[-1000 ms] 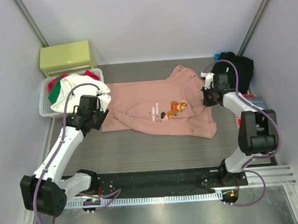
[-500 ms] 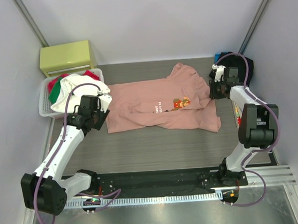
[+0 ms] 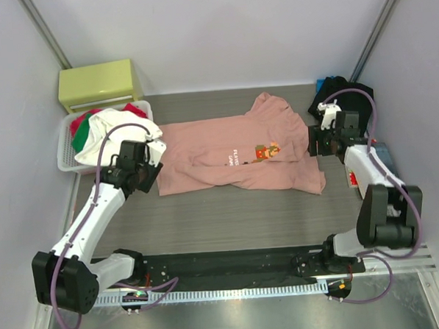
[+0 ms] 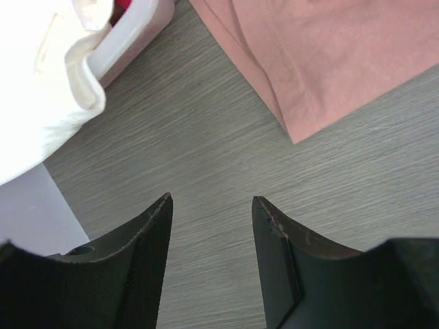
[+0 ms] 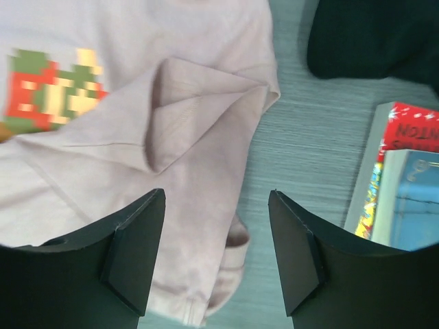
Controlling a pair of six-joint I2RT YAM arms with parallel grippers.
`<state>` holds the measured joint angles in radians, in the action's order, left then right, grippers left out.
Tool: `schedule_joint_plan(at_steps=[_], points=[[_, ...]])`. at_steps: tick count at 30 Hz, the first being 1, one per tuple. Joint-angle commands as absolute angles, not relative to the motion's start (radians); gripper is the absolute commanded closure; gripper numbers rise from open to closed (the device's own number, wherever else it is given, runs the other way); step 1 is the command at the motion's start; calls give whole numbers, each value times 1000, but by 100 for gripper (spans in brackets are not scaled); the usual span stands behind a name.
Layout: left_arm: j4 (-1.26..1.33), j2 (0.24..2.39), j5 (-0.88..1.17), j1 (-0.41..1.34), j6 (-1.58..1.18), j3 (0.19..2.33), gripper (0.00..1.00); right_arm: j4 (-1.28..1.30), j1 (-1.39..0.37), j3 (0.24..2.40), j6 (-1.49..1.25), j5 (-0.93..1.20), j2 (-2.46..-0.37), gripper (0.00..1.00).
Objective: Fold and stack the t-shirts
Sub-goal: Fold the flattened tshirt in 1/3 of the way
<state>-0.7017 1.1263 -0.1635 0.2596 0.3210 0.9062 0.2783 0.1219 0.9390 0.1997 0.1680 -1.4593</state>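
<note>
I see the salmon-pink t-shirt (image 3: 233,153) lying rumpled on the table (image 3: 207,213), the black t-shirt (image 3: 342,93) bunched far right. Left gripper (image 4: 211,200) jaws stand apart over bare table; right gripper (image 5: 217,193) jaws gape empty above the pink shirt's edge.

Light is bright and even — it falls from above. Shadows are soft; a thin dark one sits under the edge of the pink t-shirt (image 3: 218,146) on the desk (image 3: 229,215). The metal strip (image 3: 235,318) at the bottom of the top view shines pale. In the left wrist view the white cloth (image 4: 41,75) is bright but still shows folds. In the right wrist view the chest print (image 5: 48,82) looks blurry — but the near fingers (image 5: 134,253) of the right pincer (image 5: 218,199) look sharp.
</note>
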Motion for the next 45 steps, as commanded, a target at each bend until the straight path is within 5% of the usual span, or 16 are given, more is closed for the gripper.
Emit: schedule_joint_plan(at_steps=[1, 8, 11, 12, 15, 17, 25, 29, 30, 33, 36, 45], points=[[-739, 1164, -104, 267, 344, 916, 49, 331, 124, 899, 163, 248, -1260, 32], [-753, 1294, -14, 323, 318, 1005, 57, 341, 121, 819, 134, 298, -1213, 46], [-726, 1368, -28, 380, 301, 1066, 80, 342, 118, 822, 136, 301, -1236, 49], [-707, 1394, -32, 388, 293, 1089, 79, 345, 118, 822, 140, 304, -1236, 49], [-699, 1498, -52, 397, 293, 1171, 56, 345, 118, 815, 147, 317, -1233, 48], [-690, 1540, -46, 397, 299, 1215, 51, 345, 118, 810, 152, 319, -1232, 48], [-704, 1739, 91, 379, 275, 1351, 49, 342, 118, 790, 170, 307, -1213, 46], [-672, 1674, 71, 379, 265, 1306, 50, 345, 118, 779, 184, 313, -1201, 46], [-664, 1643, 52, 379, 262, 1270, 51, 348, 118, 779, 190, 314, -1197, 72], [-565, 1430, -43, 361, 262, 1121, 55, 356, 120, 775, 210, 285, -1145, 99], [-436, 1177, -93, 237, 258, 1025, 98, 333, 120, 750, 216, 276, -1088, 99], [-497, 971, -92, 201, 252, 902, 100, 393, 104, 804, 227, 376, -1195, 99]])
